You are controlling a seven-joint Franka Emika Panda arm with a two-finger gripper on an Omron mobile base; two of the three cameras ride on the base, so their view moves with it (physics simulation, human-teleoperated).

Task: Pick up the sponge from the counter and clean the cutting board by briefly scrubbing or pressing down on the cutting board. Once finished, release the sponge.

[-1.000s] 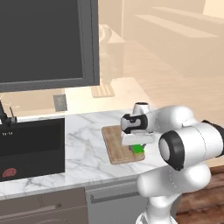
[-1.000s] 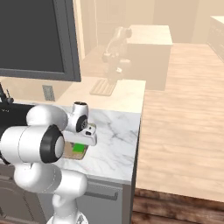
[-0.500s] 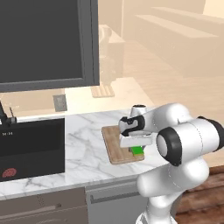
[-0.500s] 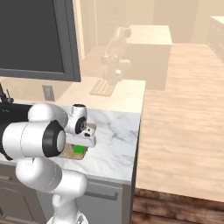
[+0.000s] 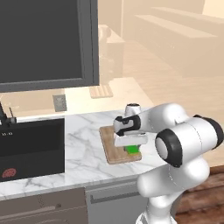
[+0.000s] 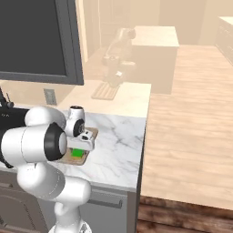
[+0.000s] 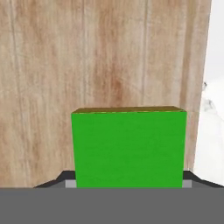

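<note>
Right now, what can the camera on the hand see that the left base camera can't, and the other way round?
Hand view alone: the wood grain of the cutting board up close, the yellowish layer along the sponge edge, and the dark fingers on either side of the sponge.

Left base view alone: the robot's white arm, the dark sink, a wall outlet, and the smaller slatted wooden piece beyond.

Both: the green sponge over the board, with the marble counter beside it.

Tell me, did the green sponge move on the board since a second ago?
Yes. The sponge slid a bit toward the left along the cutting board, nearer the sink side, held by the gripper.
</note>
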